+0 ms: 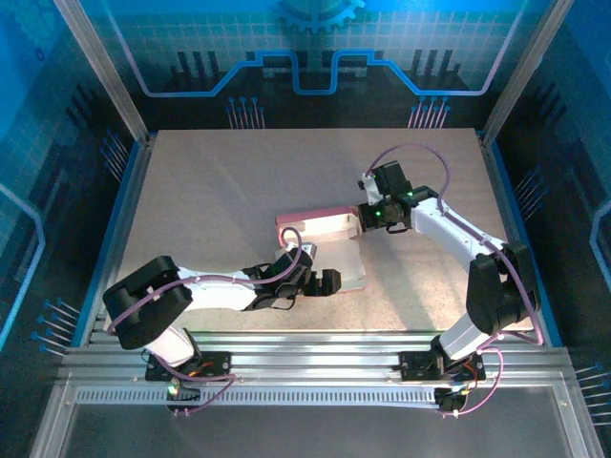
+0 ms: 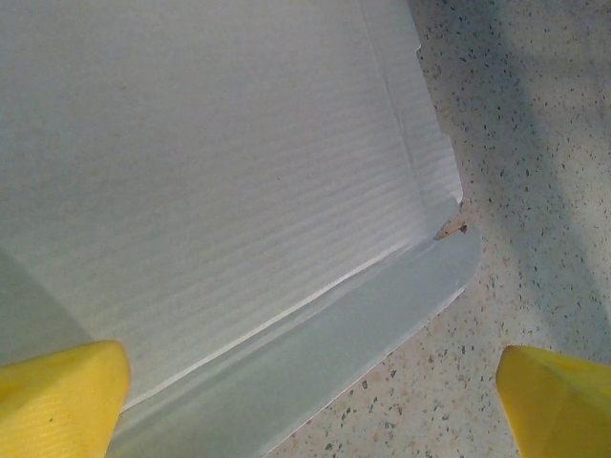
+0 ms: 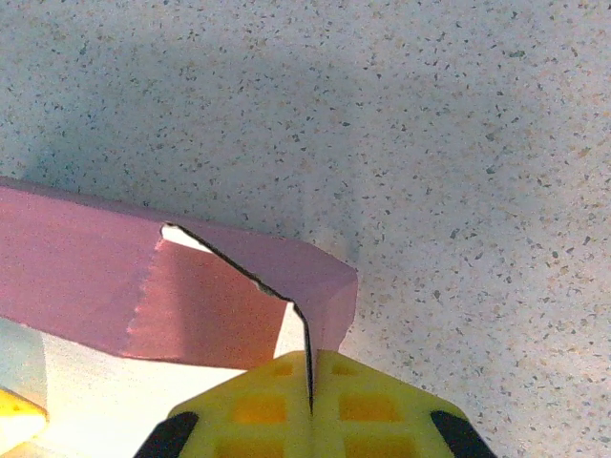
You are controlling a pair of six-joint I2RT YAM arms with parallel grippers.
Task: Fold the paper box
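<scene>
The paper box (image 1: 329,250) lies mid-table, whitish inner side up, with a pink far wall (image 1: 318,218) raised. My right gripper (image 1: 367,218) is at its far right corner. In the right wrist view the yellow fingers (image 3: 382,405) are shut on the thin pink end flap (image 3: 320,286), and the pink wall (image 3: 86,272) runs off to the left. My left gripper (image 1: 317,278) hovers over the box's near part. In the left wrist view it (image 2: 305,410) is open, its fingertips (image 2: 57,396) wide apart over the white panel (image 2: 210,172) and its near flap (image 2: 382,320).
The speckled tabletop (image 1: 210,200) has free room to the left and behind the box. Blue side walls (image 1: 122,219) border the table. Aluminium rails (image 1: 315,358) run along the near edge by the arm bases.
</scene>
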